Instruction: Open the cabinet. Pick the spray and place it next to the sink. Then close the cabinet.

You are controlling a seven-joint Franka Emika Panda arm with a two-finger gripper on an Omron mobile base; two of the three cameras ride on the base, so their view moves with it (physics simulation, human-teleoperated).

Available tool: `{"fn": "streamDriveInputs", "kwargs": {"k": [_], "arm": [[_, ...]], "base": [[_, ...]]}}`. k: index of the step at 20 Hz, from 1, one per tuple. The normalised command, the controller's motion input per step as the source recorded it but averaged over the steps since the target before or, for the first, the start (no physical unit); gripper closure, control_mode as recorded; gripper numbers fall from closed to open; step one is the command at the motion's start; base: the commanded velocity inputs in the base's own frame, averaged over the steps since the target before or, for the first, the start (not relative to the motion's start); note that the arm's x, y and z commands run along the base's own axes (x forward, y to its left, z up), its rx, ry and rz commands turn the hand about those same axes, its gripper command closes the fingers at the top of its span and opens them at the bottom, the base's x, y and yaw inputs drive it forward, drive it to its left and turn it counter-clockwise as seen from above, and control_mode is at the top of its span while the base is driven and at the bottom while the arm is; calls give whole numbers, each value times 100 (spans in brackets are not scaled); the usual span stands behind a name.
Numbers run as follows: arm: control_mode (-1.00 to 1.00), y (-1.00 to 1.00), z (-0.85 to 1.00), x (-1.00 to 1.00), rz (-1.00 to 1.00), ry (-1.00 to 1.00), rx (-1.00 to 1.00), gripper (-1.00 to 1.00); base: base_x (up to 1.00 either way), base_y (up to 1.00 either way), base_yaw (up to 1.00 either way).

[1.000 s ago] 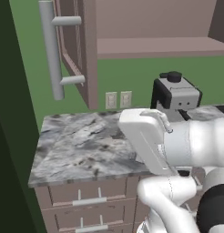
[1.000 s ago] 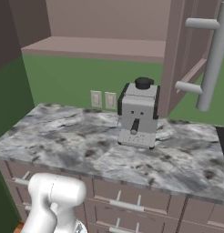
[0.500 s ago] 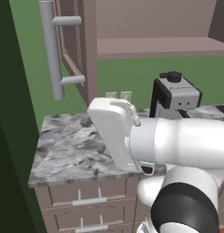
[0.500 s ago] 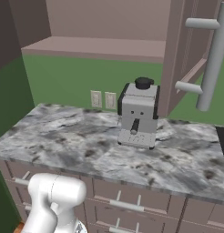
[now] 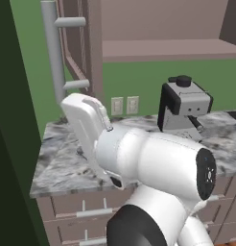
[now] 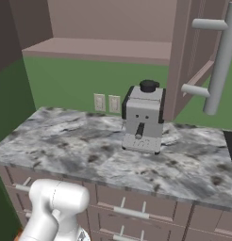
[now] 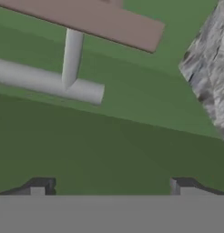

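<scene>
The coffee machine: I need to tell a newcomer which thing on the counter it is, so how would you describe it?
Start at the grey marbled counter under the open wall cabinet. The coffee machine stands towards its back, just right of the two wall outlets. It is a boxy grey and black unit with a round black knob on top, the lone appliance standing on that stone.

**Robot body: white shells, dark joints**

Arm [image 5: 153, 163]: glossy white casing, rounded and bulbous, built of thick cylindrical segments. Forward segment ends in a flatter white block with softened corners and a raised ridge along its edge. A black joint ring sits below the main shell; a dark round cap with a small blue dot marks the right end of the big segment. A small dark recess shows under the forward block. Right base view: smooth white rounded link [image 6: 55, 207], small dark marking visible at the base. Finger tips [image 7: 38, 186]: two small, dark, squared, with a paler grey face.
</scene>
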Motion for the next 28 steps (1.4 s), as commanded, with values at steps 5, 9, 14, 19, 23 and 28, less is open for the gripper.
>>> {"fn": "streamDriveInputs", "kwargs": {"k": [5, 9, 14, 19, 23, 28], "arm": [[-100, 25, 16, 7, -24, 10, 24, -100], [-100, 6, 2, 22, -20, 3, 16, -100], [-100, 7, 0, 16, -8, 0, 15, -100], [-100, 0, 0, 23, -11, 0, 6, -100], [-100, -5, 3, 23, -11, 0, 1, -100], [-100, 10, 8, 24, -8, 0, 0, -100]], "base": [[0, 0, 0], [0, 0, 0], [0, 0, 0], [0, 0, 0], [0, 0, 0], [0, 0, 0]]}}
